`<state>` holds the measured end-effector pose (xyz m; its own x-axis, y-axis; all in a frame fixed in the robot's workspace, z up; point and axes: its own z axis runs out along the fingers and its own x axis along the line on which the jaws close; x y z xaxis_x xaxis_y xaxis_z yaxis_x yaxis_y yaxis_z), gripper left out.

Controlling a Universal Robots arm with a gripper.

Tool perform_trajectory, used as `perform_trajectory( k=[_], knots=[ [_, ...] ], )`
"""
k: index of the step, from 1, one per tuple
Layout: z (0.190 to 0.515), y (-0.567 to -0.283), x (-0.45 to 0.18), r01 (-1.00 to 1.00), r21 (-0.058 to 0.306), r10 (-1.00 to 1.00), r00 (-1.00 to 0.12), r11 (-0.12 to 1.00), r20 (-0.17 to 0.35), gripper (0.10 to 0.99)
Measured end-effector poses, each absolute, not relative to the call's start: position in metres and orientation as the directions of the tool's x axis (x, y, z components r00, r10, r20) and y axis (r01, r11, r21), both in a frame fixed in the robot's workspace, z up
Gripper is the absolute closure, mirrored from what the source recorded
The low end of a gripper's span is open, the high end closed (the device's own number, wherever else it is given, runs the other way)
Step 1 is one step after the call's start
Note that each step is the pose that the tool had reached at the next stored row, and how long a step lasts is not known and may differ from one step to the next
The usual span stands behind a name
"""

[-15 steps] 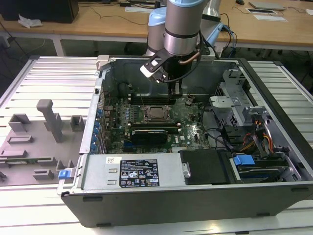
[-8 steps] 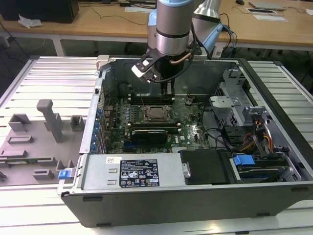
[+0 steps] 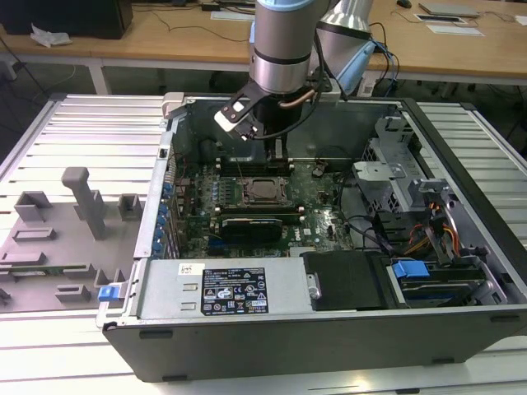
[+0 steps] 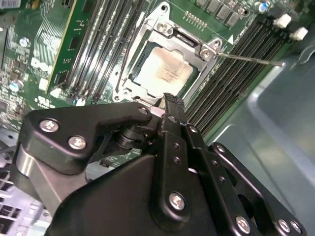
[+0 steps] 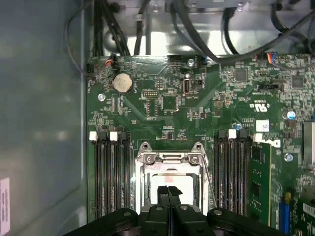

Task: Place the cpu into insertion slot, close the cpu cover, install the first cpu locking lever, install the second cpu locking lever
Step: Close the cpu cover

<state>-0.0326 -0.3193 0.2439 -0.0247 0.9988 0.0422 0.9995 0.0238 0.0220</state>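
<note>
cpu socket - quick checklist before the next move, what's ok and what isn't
1. cpu lying flat in the insertion slot: ok.
2. cpu cover down over the chip: ok.
3. One locking lever latched: not ok, its rod sticks out over the memory slots.
4. The other one latched: cannot tell.
5. gripper shut and poised over the socket: ok.

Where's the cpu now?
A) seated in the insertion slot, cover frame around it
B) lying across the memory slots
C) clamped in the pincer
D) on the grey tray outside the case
A: in the second wrist view the cpu lies flat inside the window of the cpu cover, on the green board.
</note>
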Motion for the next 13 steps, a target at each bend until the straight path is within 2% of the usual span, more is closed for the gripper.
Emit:
perform_trajectory(
  k=[12,13],
  knots=[
    [0.2432,-0.3193,-0.0326,0.957,0.022,0.956,-0.291,0.290,0.041,0.980],
    [0.2431,-0.3193,-0.0326,0.939,0.022,0.939,-0.343,0.342,0.041,0.980]
  ],
)
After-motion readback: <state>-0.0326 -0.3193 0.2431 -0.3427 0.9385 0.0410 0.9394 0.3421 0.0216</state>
